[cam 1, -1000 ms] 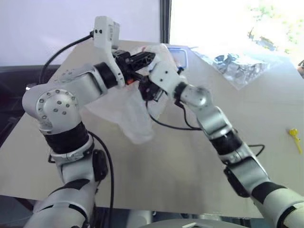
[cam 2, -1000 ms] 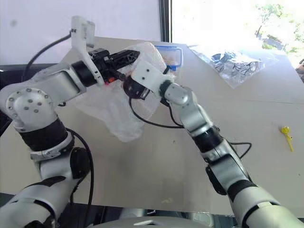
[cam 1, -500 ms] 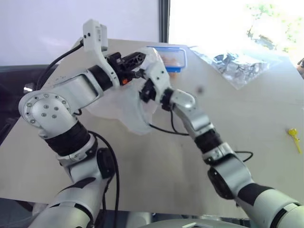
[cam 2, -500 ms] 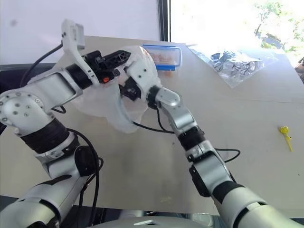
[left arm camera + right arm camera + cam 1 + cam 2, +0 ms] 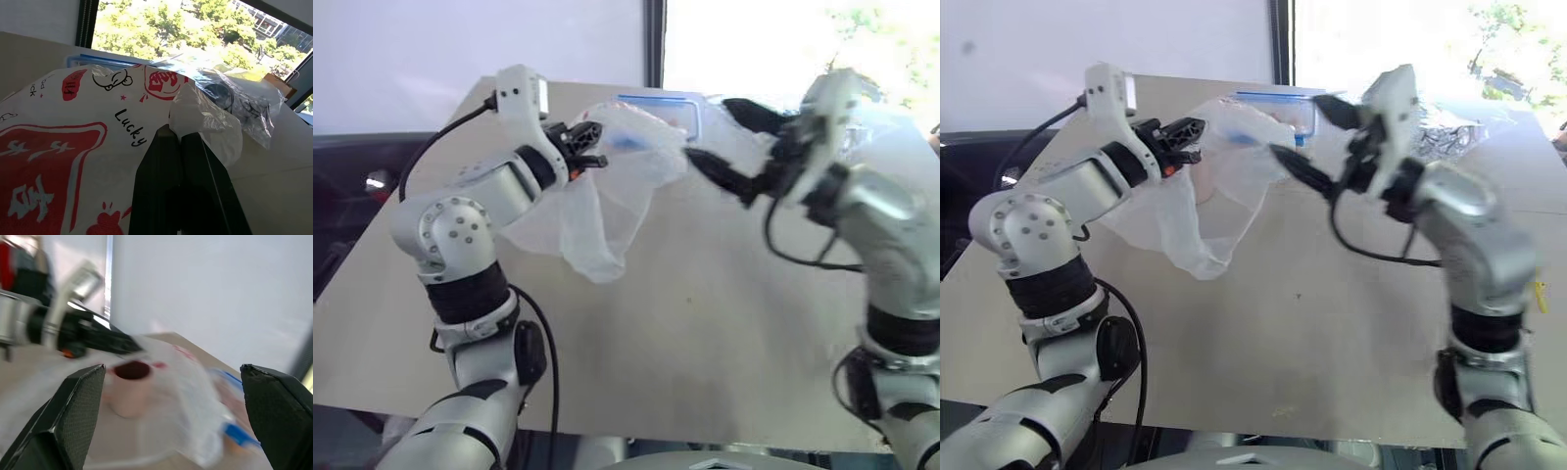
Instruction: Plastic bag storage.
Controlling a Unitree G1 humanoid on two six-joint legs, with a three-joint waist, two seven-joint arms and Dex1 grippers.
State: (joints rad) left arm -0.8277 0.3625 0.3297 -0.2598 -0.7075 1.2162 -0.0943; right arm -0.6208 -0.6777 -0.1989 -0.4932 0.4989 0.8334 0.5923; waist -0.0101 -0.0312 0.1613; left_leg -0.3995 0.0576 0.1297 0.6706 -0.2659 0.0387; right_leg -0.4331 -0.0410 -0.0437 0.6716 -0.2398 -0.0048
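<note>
Plastic bag [image 5: 607, 196] held up above the far left part of the desk [image 5: 705, 333], pinched at its upper edge by the left hand [image 5: 590, 145]. Fingers together on a fold of the film; in the left wrist view the two black fingers [image 5: 168, 161] meet with white plastic bunched at their tips. The bag hangs down from the pinch, its lowest corner close over the desk; whether it touches the surface cannot be told.

Hard to make out: through the thin film a pale pink cup [image 5: 128, 387] with a dark mouth shows, blurred; whether it sits inside the bag or behind it is unclear. The blue-lidded box [image 5: 1278, 103] at the far edge is mostly hidden by the bag and the right arm; just its lid edge and one end show. The clear bag of silvery contents [image 5: 239, 105] lies at the far right, washed out by window glare in the head views. The red print reads clearly only in the left wrist view.

Right hand [image 5: 729, 142] is clear of the bag, to its right, fingers spread wide with nothing between them, pointing toward the bag. Motion-blurred.

Room: the near and middle desk is bare. A small yellow object [image 5: 1539, 294] lies at the right edge, half cut off behind the right arm. The desk's left edge runs diagonally under the left arm.
</note>
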